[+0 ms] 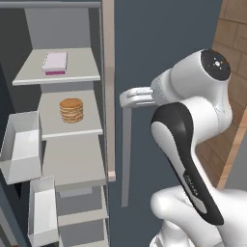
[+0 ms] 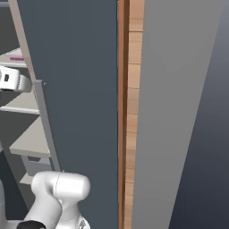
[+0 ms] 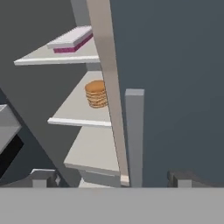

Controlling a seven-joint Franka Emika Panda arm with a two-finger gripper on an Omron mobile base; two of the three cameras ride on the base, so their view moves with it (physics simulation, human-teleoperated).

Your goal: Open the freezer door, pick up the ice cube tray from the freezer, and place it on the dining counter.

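Pancake stack (image 1: 71, 110), white door bins (image 1: 21, 144)

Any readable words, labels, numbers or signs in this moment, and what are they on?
Dark forearm cover of the robot arm: a short line of pale lettering, too small and blurred to read.
Ice cube tray, pancake stack, white door bins, freezer shelves: no text or signs.

Pale pink-white ice cube tray (image 1: 55, 62) flat on top shelf, freezer (image 1: 72, 144) apparently open

A kitchen is indicated by an opened freezer (image 1: 72, 159) with shelved pancakes (image 1: 71, 110) beside wooden cabinetry (image 2: 129, 112).
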